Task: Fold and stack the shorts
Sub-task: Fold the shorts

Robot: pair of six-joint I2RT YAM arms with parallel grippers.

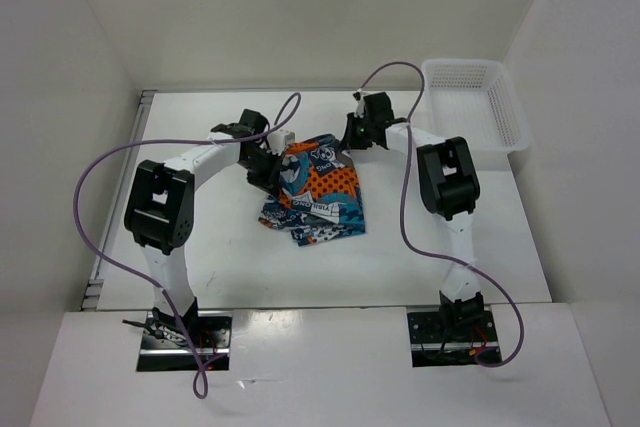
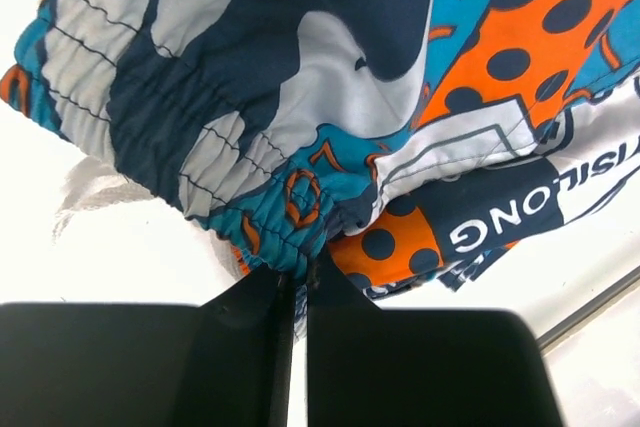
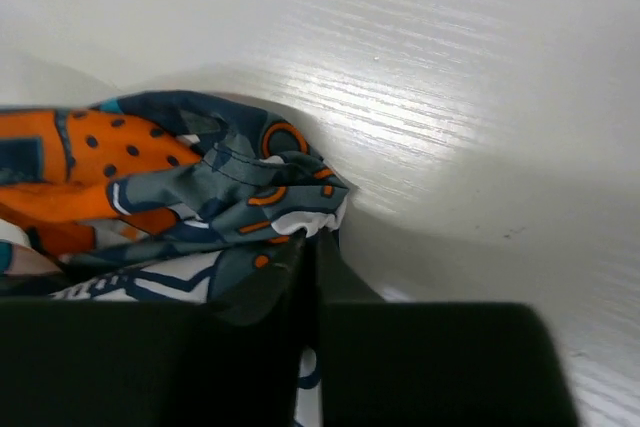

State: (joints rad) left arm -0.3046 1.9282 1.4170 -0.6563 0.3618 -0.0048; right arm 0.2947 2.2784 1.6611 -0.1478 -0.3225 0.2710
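Observation:
The shorts (image 1: pixel 315 192), in a teal, orange, navy and white cartoon print, lie bunched in the middle of the white table. My left gripper (image 1: pixel 270 167) is at their left edge, shut on the gathered waistband, which fills the left wrist view (image 2: pixel 290 217). My right gripper (image 1: pixel 352 137) is at their far right corner, shut on a fold of the fabric, seen in the right wrist view (image 3: pixel 270 197). The upper part of the shorts hangs lifted between the two grippers; the lower part rests on the table.
A white mesh basket (image 1: pixel 475 102) stands at the back right of the table. White walls close in the table (image 1: pixel 200 257) at the left, back and right. Purple cables loop off both arms.

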